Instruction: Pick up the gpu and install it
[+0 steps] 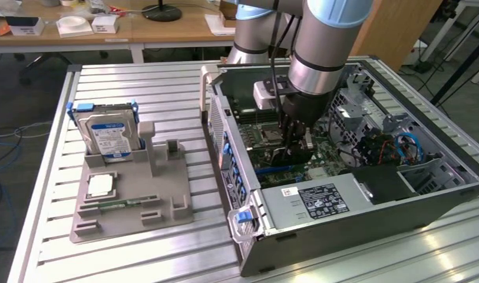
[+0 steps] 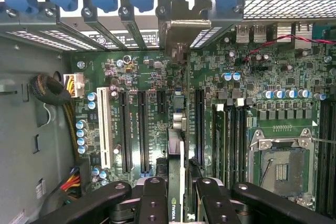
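Green-edged gpu (image 2: 177, 182), gripped edge-on between the closed fingers of the end effector (image 2: 177, 195), hangs over the motherboard (image 2: 241, 103) slots inside the open computer case (image 1: 365, 218); pickup complete, seating not yet done.

Gripper (image 1: 293, 143) inside open computer case (image 1: 365, 212)

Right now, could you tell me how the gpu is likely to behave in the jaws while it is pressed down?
The gpu is a thin board held edge-on, so probably stiff yet fragile. Gripped on its flat faces, it might tilt sideways if it meets the motherboard slot off-line.
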